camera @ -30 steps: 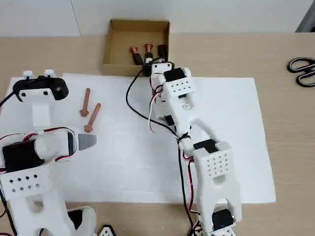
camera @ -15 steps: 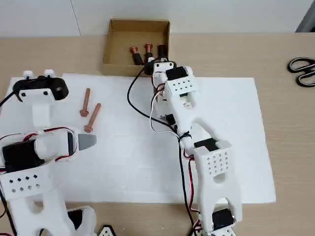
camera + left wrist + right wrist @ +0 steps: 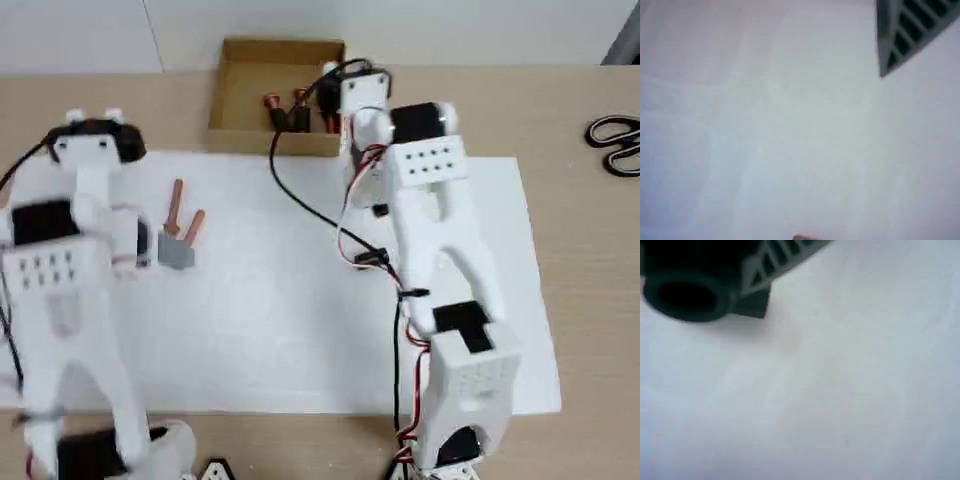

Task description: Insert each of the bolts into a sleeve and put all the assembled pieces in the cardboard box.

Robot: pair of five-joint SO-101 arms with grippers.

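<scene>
On the wooden table lies 1 white sheet (scissors beside); left pincer, right pincer: grip unclear.

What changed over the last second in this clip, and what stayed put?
The left arm swung in toward the two loose bolts, so its gripper now sits beside them. The right arm rose and pushed farther out, its wrist now over the cardboard box at its right wall. Nothing was visibly picked up or released. The bolts, the pieces in the box, the white sheet and the scissors stayed put.
</scene>
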